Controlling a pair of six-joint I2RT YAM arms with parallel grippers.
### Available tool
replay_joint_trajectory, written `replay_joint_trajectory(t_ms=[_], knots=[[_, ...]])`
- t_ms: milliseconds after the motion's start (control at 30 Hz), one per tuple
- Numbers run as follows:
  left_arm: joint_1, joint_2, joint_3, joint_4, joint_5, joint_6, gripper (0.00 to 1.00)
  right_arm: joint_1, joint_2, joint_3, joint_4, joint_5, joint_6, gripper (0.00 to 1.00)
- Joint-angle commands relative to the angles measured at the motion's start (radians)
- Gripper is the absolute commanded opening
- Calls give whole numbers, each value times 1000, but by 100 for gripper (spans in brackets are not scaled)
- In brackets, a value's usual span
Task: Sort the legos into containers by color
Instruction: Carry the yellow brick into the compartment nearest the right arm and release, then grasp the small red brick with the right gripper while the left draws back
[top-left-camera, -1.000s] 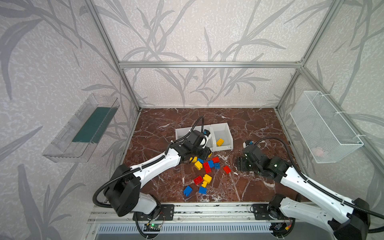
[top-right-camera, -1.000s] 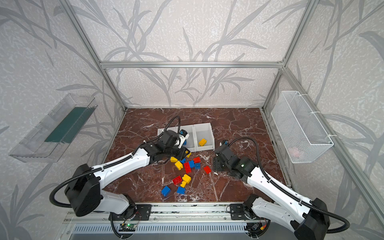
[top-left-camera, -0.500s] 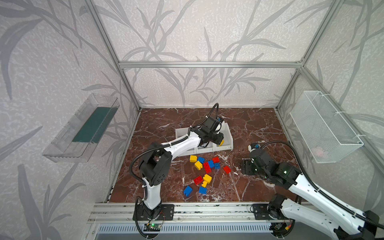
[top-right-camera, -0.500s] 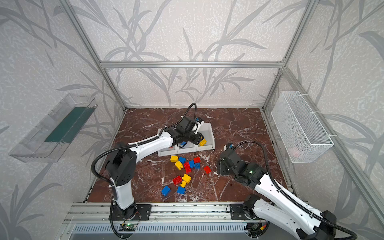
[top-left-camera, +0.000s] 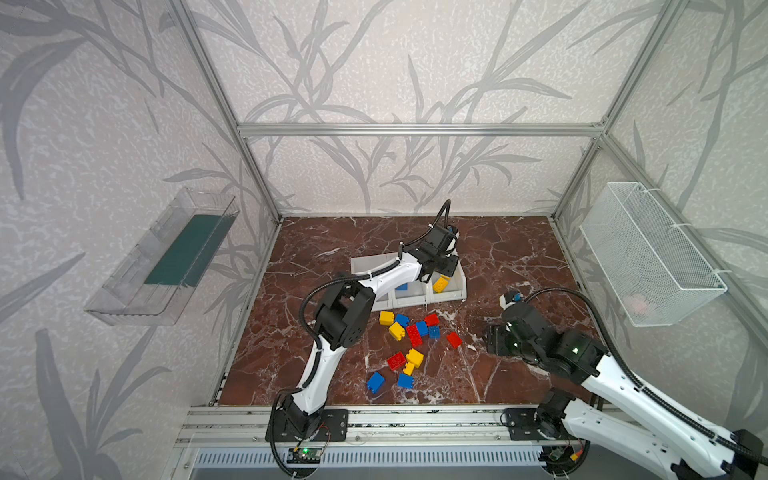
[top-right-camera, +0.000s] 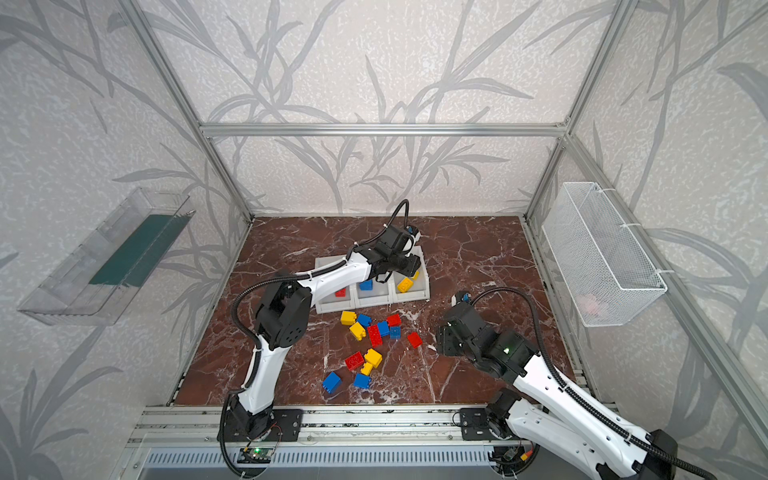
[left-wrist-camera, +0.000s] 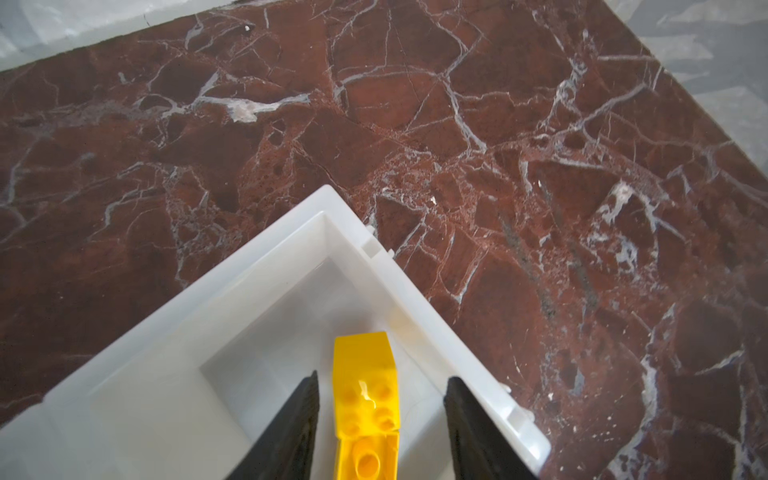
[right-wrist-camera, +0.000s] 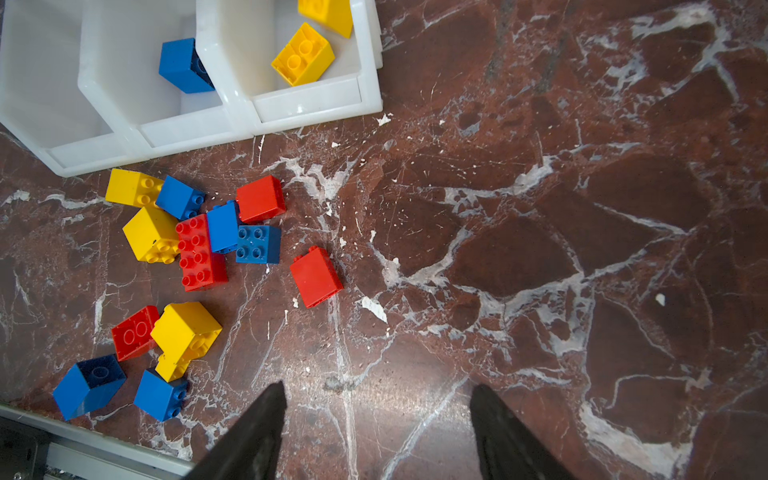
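One yellow brick (left-wrist-camera: 365, 399) loose between the spread-apart left gripper (left-wrist-camera: 383, 375) jaws, over the white bin (left-wrist-camera: 232, 266)

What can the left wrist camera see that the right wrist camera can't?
Only the left wrist view shows the left fingers spread apart around a yellow brick, and the far corner of the white bin. Only the right wrist view shows the loose bricks on the marble table, a blue brick in the middle bin, and the open, empty right fingers. Both show the white bin and the marble table.
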Motion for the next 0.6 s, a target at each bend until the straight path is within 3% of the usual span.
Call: replay_joint_trajectory(t_ms=[0, 200, 400, 567], knots=[[-4, -18, 37, -23, -23, 3, 56, -4, -10, -9, -25, 7, 5, 71], [-1, -118, -47, -8, -24, 0, 57, -4, 10, -15, -13, 7, 0, 71], [24, -348, -342, 99, -36, -13, 58, -4, 40, -17, -20, 3, 1, 71], [44, -553, -609, 209, -68, -107, 58, -3, 102, -23, 18, -7, 5, 71]])
